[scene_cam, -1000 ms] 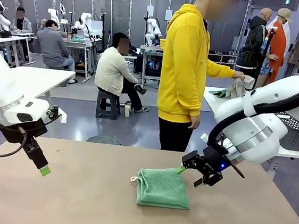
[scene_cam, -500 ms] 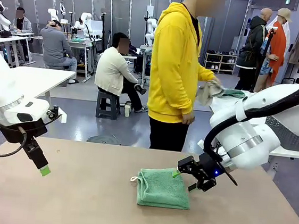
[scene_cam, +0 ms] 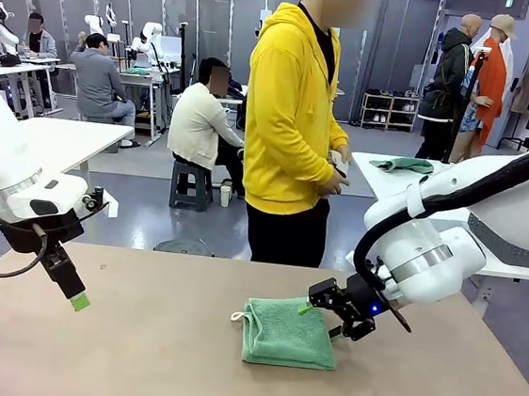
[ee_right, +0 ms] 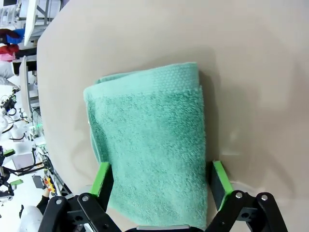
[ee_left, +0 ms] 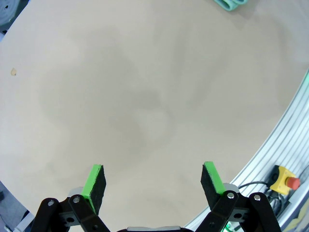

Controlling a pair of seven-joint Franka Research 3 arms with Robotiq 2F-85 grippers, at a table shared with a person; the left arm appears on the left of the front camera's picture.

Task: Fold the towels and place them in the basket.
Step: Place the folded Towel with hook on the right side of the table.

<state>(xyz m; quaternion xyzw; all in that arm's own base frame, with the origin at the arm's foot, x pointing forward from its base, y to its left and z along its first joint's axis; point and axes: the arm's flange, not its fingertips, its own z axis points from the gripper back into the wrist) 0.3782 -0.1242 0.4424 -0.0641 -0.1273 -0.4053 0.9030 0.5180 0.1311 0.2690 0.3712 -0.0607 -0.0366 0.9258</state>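
The green towel (scene_cam: 288,333) lies folded into a thick rectangle a little right of the middle of the tan table (scene_cam: 133,364), its thin white loop (scene_cam: 236,316) sticking out at the left corner. The right gripper (scene_cam: 320,319) is down at the towel's far right corner, low over the tabletop. In the right wrist view the towel (ee_right: 149,140) runs away from the camera between the two green pads (ee_right: 102,179). The jaws stand apart astride its near end, one pad at the cloth's edge and the other just beside it with a sliver of table between, so the cloth is straddled rather than pinched. The left gripper (scene_cam: 77,299) hangs above bare table at the left side, well apart from the towel. Its own wrist view shows the left gripper (ee_left: 153,181) spread wide with nothing between the fingers, and a yellow box with a red button (ee_left: 285,180) sits beyond the table's ribbed metal edge. A person in a yellow hoodie (scene_cam: 292,116) stands at the far side.
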